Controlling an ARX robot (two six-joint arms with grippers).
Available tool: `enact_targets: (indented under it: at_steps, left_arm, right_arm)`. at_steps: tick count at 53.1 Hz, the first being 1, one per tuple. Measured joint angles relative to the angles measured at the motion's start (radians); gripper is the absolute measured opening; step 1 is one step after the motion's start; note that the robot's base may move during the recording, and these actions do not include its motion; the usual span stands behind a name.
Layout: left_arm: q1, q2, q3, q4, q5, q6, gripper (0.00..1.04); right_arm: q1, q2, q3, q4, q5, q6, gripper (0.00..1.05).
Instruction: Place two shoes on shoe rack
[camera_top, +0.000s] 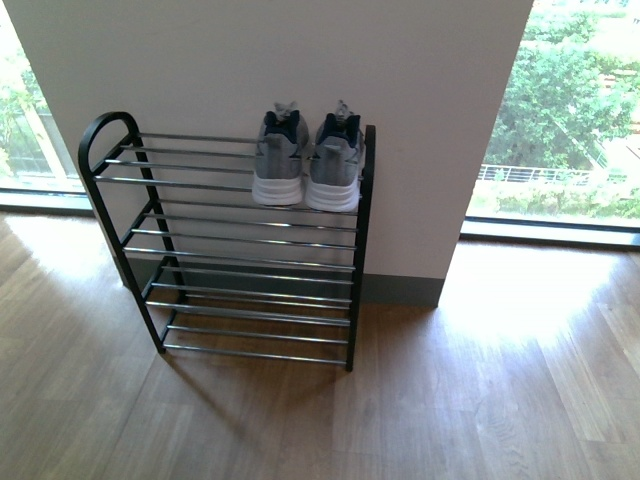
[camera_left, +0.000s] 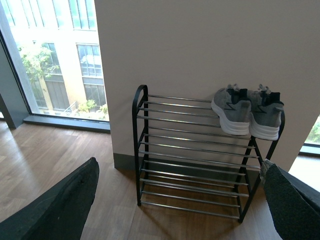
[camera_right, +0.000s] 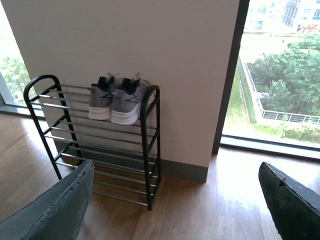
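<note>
Grey sneakers (camera_top: 306, 160) side by side on rack (camera_top: 250, 265) top tier, right end, heels outward. Left gripper (camera_left: 180, 167) wide, empty. Right gripper (camera_right: 176, 169) wide, empty.

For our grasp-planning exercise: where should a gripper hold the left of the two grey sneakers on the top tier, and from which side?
Probably the heel collar of that grey sneaker, one finger inside the navy-lined opening and one behind the heel, approaching from the room side, slightly above. Its heel faces outward, its toe faces the wall, and the other sneaker sits close alongside, hindering a sideways pinch.
</note>
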Motion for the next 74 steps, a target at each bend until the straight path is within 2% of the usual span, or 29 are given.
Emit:
enact_targets:
  at_steps: [74]
  left_arm:
    - [0.000, 0.000, 0.000, 0.000, 0.003, 0.000, 0.95]
  right_arm:
    - [0.000, -0.001, 0.000, -0.002, 0.002, 0.000, 0.96]
